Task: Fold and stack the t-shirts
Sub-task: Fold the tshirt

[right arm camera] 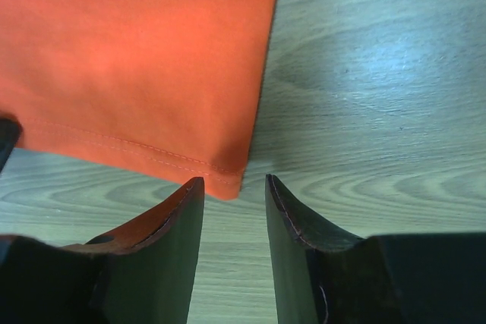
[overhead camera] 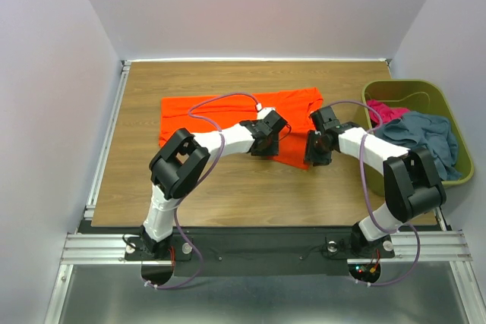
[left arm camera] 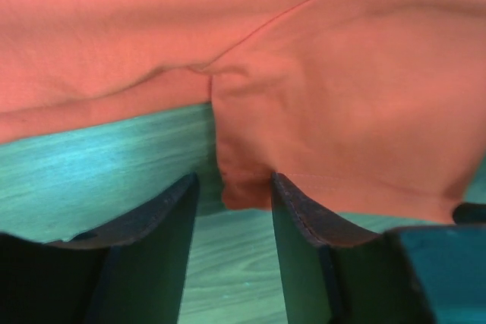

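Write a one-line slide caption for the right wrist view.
Open right gripper poised at the hemmed corner of the bright orange cloth t-shirt on the wooden table.

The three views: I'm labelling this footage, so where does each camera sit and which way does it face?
Top external: above and behind the arms, looking down at the table, the orange t-shirt and the olive tub; both arms show.
Left wrist: low over the shirt's near edge, with the left claw open.
Right wrist: low at a shirt corner, with the right claw open.
Shared: the orange shirt appears in all three.
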Motion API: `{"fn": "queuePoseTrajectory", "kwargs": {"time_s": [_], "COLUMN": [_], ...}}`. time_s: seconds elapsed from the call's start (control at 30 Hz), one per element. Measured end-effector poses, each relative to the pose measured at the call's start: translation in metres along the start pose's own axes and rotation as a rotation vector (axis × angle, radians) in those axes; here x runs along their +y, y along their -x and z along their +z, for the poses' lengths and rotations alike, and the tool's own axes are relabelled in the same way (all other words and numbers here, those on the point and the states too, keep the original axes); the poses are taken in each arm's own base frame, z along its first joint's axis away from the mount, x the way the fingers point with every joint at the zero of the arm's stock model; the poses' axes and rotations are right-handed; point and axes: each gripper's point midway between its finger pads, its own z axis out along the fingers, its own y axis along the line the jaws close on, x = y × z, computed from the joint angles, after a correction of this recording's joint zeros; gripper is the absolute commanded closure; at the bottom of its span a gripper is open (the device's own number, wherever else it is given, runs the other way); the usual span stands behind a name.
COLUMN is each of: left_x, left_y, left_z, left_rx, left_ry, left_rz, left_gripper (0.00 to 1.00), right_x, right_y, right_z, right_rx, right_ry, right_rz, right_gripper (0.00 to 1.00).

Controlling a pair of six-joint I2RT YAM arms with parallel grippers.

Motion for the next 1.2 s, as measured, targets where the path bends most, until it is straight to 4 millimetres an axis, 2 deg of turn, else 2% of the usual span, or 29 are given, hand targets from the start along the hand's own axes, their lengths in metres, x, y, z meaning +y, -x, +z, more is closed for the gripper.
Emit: {"fn": "queuePoseTrajectory", "kwargs": {"time_s": [0.27, 0.47, 0.67, 0.73, 0.77, 0.8, 0.83, 1.0, 1.1, 1.2], "left_x": [-0.002, -0.002, -0.002, -0.002, -0.002, -0.002, -0.003, -0.002, -0.003, -0.006], "left_y": [0.001, 0.0, 0.0, 0.0, -0.001, -0.001, -0.001, 0.001, 0.008, 0.021], "left_z": [0.005, 0.006, 0.006, 0.006, 0.006, 0.006, 0.006, 0.005, 0.002, -0.001], "left_rx": [-0.002, -0.001, 0.0, 0.001, 0.001, 0.002, 0.003, 0.0, -0.009, -0.03], "left_ry": [0.004, 0.003, 0.003, 0.003, 0.002, 0.002, 0.001, 0.008, 0.01, 0.0], "left_rz": [0.001, 0.002, 0.002, 0.003, 0.003, 0.003, 0.003, 0.012, 0.015, 0.013], "left_gripper": [0.6, 0.7, 0.78, 0.81, 0.82, 0.84, 0.89, 1.0, 1.0, 1.0], "right_x": [0.001, 0.002, 0.004, 0.004, 0.005, 0.005, 0.005, 0.006, 0.006, 0.013], "right_y": [-0.006, -0.007, -0.013, -0.013, -0.014, -0.014, -0.014, -0.013, -0.009, 0.008], "right_z": [0.002, 0.004, 0.011, 0.012, 0.011, 0.012, 0.012, 0.011, 0.01, 0.003], "right_rx": [0.021, 0.03, 0.06, 0.065, 0.067, 0.067, 0.067, 0.062, 0.048, 0.005], "right_ry": [0.011, 0.015, 0.023, 0.028, 0.03, 0.031, 0.031, 0.031, 0.021, 0.026], "right_rz": [0.003, 0.003, 0.002, 0.003, 0.003, 0.005, 0.004, 0.005, 0.004, 0.005], "right_gripper": [0.57, 0.62, 0.74, 0.84, 0.92, 0.96, 0.99, 0.99, 0.99, 0.99]}}
